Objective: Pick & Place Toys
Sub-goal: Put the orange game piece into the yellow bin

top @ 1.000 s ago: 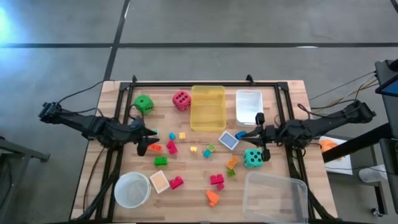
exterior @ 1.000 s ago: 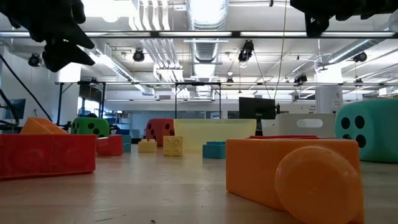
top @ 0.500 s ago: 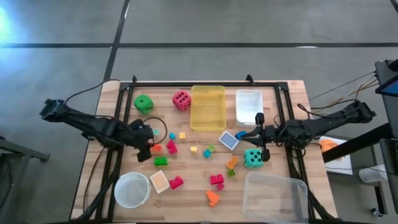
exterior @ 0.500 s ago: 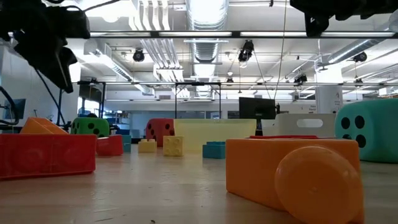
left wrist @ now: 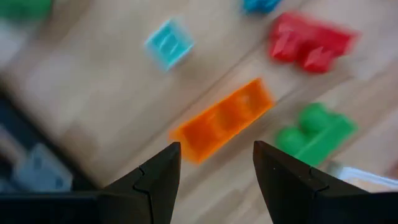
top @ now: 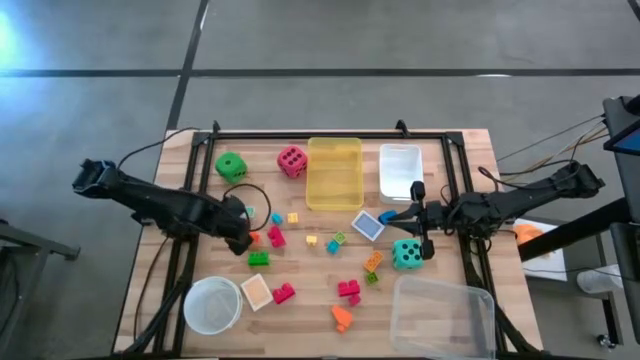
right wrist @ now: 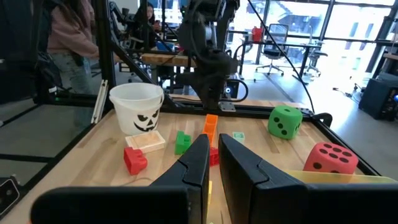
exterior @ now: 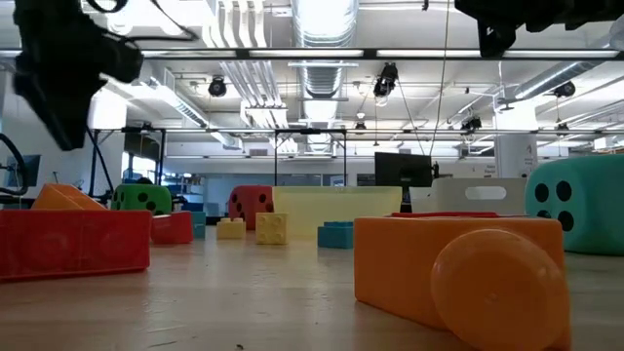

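The left gripper (top: 243, 237) hangs over the table with its two fingers (left wrist: 155, 180) apart and nothing between them. An orange block (left wrist: 222, 119) lies flat on the wood right under the gap, with a small teal block (left wrist: 168, 44) just past it, a red block (left wrist: 309, 43) farther off, and a green block (left wrist: 314, 130) close beside one finger. The right gripper (top: 418, 217) waits with its fingers closed and empty, beside the teal die (top: 407, 254).
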Motion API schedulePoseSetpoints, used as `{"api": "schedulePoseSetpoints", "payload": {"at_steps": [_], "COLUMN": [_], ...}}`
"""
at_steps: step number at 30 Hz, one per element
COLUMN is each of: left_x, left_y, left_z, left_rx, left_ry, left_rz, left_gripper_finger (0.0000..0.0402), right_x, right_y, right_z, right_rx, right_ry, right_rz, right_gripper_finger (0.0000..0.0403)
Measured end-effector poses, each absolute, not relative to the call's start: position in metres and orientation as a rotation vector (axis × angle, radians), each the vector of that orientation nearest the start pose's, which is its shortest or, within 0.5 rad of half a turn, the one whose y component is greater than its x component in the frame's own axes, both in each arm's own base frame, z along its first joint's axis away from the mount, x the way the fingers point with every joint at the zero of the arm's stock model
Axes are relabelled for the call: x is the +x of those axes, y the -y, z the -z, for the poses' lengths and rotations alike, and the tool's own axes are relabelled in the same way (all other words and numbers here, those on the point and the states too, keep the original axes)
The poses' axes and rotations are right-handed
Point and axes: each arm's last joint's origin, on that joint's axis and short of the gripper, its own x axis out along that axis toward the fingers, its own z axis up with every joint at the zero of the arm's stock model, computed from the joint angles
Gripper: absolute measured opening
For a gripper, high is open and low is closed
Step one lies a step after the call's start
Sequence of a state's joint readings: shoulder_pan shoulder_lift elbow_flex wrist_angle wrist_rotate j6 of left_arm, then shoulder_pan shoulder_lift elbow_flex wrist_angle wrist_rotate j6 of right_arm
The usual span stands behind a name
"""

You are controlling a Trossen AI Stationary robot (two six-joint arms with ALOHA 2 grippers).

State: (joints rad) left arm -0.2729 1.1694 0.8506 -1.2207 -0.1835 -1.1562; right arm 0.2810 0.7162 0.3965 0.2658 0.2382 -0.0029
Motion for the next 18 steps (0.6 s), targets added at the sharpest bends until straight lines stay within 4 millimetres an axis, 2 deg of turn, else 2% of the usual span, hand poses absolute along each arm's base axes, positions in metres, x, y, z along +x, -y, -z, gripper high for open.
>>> {"api": "schedulePoseSetpoints", "payload": {"at_steps": [6, 18], "left_x": [0.170, 0.181], "left_y": [0.043, 0.040], "left_z": [-0.217, -0.201], "left_rx": [-0.629, -0.603], "left_ry": [-1.389, -1.438], "left_rz": [-0.942, -1.032], "left_gripper_finger": [0.0202, 0.0202], "right_x": [0.163, 0.163], "right_y": [-0.040, -0.040], "right_z": [-0.253, -0.255], "right_rx": [-0.013, -0.044], "right_ry": [-0.046, -0.034], "right_rz": [-0.043, -0.044], "right_gripper_finger": [0.0034, 0.0034]}}
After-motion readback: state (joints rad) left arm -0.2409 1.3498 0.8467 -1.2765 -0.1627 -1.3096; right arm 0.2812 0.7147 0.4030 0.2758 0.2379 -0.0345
